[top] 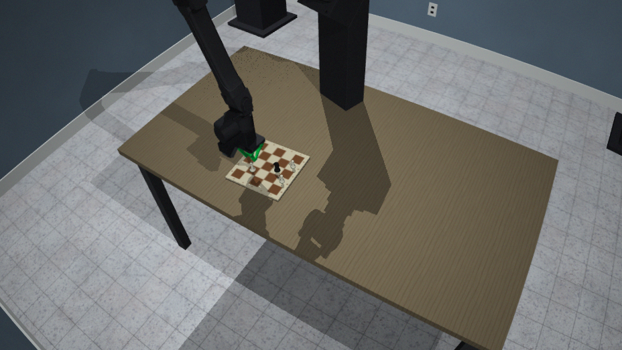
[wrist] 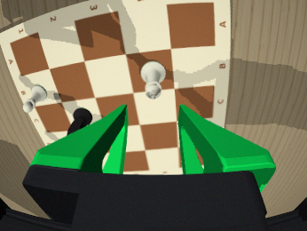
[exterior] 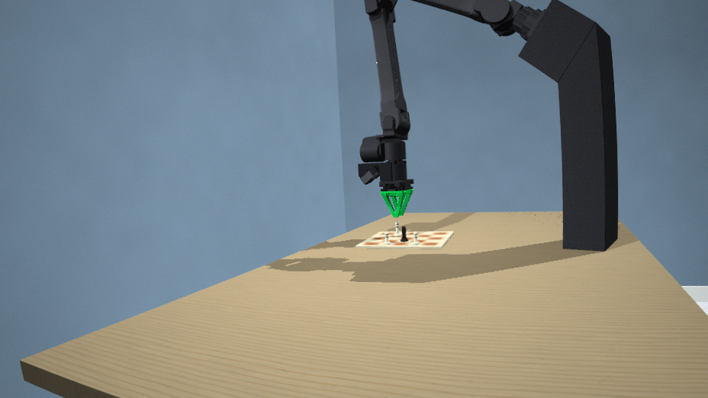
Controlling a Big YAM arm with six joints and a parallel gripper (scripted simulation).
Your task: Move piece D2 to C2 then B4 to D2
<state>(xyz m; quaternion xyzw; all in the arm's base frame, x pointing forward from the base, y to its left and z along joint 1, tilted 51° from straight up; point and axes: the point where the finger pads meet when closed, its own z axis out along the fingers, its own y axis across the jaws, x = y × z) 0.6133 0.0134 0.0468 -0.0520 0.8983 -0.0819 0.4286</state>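
The small chessboard (top: 267,168) lies on the wooden table. A white pawn (wrist: 153,79) stands upright on B4; it also shows in the top view (top: 251,166) and the exterior view (exterior: 397,227). My gripper (wrist: 153,112) (exterior: 394,213) with green fingers hangs straight above this pawn, a little over its head. The fingers are partly open with nothing between them. A black piece (wrist: 79,120) (top: 276,166) stands upright in the 2 column; my left finger hides its top in the wrist view.
Two more white pieces (top: 292,164) (top: 281,178) stand upright on the board's side away from the gripper. The arm's black base column (top: 343,51) stands on the table behind the board.
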